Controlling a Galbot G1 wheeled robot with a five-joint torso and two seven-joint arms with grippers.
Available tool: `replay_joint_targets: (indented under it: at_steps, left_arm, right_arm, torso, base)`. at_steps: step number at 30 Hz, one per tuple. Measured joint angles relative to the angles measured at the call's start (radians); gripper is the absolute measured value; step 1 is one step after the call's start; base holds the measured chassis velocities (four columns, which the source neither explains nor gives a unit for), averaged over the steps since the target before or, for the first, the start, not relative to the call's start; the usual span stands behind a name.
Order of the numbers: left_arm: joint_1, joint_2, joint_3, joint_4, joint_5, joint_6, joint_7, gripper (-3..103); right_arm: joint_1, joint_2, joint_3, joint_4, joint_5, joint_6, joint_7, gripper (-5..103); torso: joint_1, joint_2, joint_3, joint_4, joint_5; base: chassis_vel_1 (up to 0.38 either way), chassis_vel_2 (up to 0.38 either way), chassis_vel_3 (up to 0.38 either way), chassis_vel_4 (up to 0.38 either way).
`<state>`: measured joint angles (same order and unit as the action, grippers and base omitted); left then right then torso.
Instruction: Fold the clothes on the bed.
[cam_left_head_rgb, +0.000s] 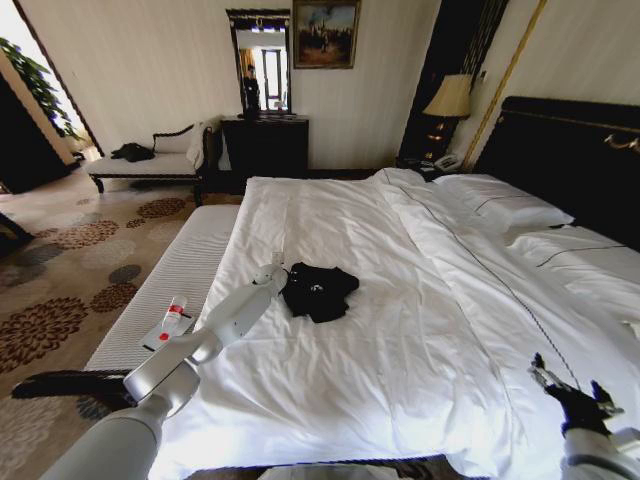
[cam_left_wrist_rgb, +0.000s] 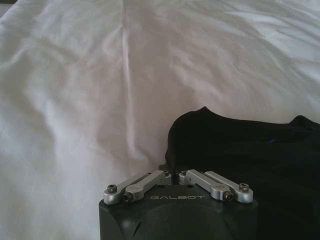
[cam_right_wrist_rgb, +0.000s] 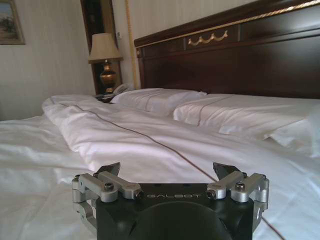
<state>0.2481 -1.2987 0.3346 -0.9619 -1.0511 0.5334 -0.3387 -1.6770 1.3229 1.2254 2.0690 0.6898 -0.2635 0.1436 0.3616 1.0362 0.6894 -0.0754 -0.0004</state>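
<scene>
Clothes (cam_left_head_rgb: 319, 290), one black T-shirt, lie crumpled in a heap on the white duvet of the bed (cam_left_head_rgb: 400, 330), toward its left side and well short of the pillows (cam_left_head_rgb: 500, 205). I have the left gripper (cam_left_head_rgb: 277, 275) reaching across the duvet to the shirt's left edge; in the left wrist view its linkages are drawn together and the tips are lost in the black cloth, so it looks clenched on the shirt. My right gripper (cam_left_head_rgb: 574, 385) moves over the bed's near right corner, fingers spread apart.
</scene>
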Motion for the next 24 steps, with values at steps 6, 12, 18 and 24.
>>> replay_joint_targets:
  at_steps: [6, 12, 18, 24]
  left_arm:
    - [0.010, 0.006, -0.002, -0.008, 0.004, -0.009, -0.001, 1]
    - [0.031, 0.012, -0.003, -0.027, 0.010, -0.028, -0.003, 1]
    - [0.062, 0.016, -0.006, -0.070, 0.012, -0.045, -0.016, 1]
    - [0.078, 0.034, -0.002, -0.113, 0.007, -0.047, -0.028, 1]
  right_arm:
    - [0.122, -0.178, -0.085, -0.024, 0.217, -0.134, 0.027, 100]
    - [0.344, -0.431, -0.324, -0.159, 0.501, -0.266, 0.030, 100]
    - [0.710, -0.482, -0.658, -0.397, 0.735, -0.384, 0.076, 100]
    - [1.005, -0.445, -0.921, -0.606, 0.730, -0.402, 0.029, 100]
  torso:
    - [0.000, 0.000, 0.000, 0.0000, 0.0001]
    - [0.000, 0.000, 0.000, -0.0003, 0.0002]
    - [0.000, 0.000, 0.000, 0.0004, -0.0001]
    - [0.000, 0.000, 0.000, 0.0001, -0.0006]
  base:
    - [0.000, 0.000, 0.000, 0.000]
    - [0.000, 0.000, 0.000, 0.000]
    - [0.000, 0.000, 0.000, 0.000]
    - [0.000, 0.000, 0.000, 0.000]
